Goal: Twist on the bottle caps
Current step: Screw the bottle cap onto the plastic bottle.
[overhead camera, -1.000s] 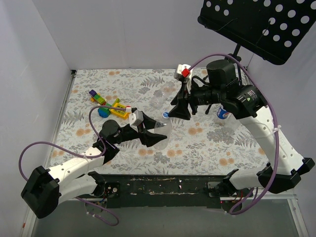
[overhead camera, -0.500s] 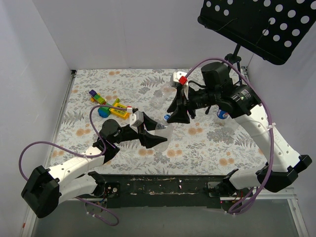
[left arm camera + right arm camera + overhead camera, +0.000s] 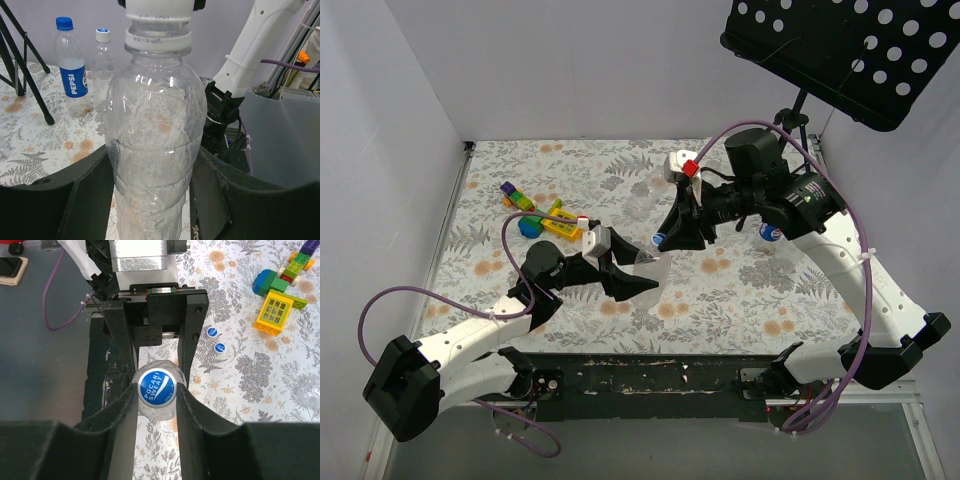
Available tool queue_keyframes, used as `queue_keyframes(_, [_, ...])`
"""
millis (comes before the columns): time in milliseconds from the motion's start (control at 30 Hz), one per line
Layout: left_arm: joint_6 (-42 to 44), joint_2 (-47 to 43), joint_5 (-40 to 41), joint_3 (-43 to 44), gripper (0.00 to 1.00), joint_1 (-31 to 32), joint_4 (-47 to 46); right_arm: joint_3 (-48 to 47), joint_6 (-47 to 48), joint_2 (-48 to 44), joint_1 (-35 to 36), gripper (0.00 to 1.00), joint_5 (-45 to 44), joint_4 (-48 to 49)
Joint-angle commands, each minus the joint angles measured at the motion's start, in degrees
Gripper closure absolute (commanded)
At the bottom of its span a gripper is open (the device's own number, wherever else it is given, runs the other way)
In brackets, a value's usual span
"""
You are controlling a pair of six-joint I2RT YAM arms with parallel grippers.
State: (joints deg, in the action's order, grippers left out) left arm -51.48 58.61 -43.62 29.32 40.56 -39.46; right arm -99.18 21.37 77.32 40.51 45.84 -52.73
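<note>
In the upper left of the top view, toy blocks [image 3: 542, 215] are seen lying on the floral table cloth [image 3: 740, 300]. Near the middle, a clear bottle [image 3: 155, 125] is held upright by the left gripper [image 3: 638, 278], whose fingers are closed against its lower body; its walls are hazy and the cloth is seen through them. Directly above it, a blue cap [image 3: 156, 386] printed "Pocari Sweat" is pinched between the narrowed fingers of the right gripper [image 3: 668, 238] and is set on the bottle's neck; how far it is threaded cannot be told. Two loose caps [image 3: 215, 339] lie on the cloth. At the right, a capped Pepsi bottle [image 3: 772, 231] stands upright, with a second bottle [image 3: 102, 55], also capped, just beside it.
</note>
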Motion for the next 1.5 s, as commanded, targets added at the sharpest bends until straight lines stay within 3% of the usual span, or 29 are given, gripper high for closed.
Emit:
queue_keyframes(0, [0.24, -1.22, -0.25, 1.97, 1.00, -0.30, -1.58, 0.30, 0.43, 0.11, -0.17, 0.77, 1.18, -0.27])
queue_keyframes(133, [3.57, -2.70, 3.70, 1.71, 1.00, -0.30, 0.35, 0.47, -1.93, 0.02, 0.35, 0.89, -1.54, -0.09])
queue_keyframes(333, [11.66, -5.70, 17.14, 0.30, 1.00, 0.05, 3.60, 1.35, -9.75, 0.81, 5.01, 0.99, -14.35, 0.78])
queue_keyframes(600, [16.94, -7.72, 31.74, -3.12, 1.00, 2.60, 1.15, 6.71, -30.57, 4.15, 11.25, 0.99, -37.99, 4.56])
queue_keyframes(800, [18.00, -8.16, 37.02, -3.57, 1.00, 2.86, 1.22, 9.97, -39.90, 3.90, 15.74, 0.99, -48.13, 8.34])
queue_keyframes(833, [17.56, -7.99, 37.02, -3.22, 1.00, 2.95, 1.75, 9.79, -39.74, 3.37, 15.74, 0.98, -47.87, 9.04])
queue_keyframes(900, [15.63, -7.81, 36.41, -2.69, 1.00, 2.77, 2.55, 8.13, -36.24, 1.97, 15.48, 0.87, -46.38, 10.54])
queue_keyframes(967, [14.49, -7.55, 34.13, -1.99, 1.00, 2.77, 3.60, 5.67, -33.77, 0.65, 13.81, 0.58, -41.56, 10.72])
queue_keyframes(1100, [12.47, -6.58, 27.64, -0.58, 1.00, 1.90, 5.09, 0.75, -27.10, -1.55, 8.81, 0.34, -30.05, 10.28])
queue_keyframes(1267, [10.27, -4.21, 14.65, 1.44, 1.00, 0.93, 6.33, -3.04, -15.23, -2.87, 5.99, 0.30, -20.63, 6.59])
queue_keyframes(1467, [7.02, -1.66, 2.76, 3.11, 1.00, 0.84, 5.54, -2.51, -3.28, -4.63, 5.45, 0.36, -9.56, 2.56])
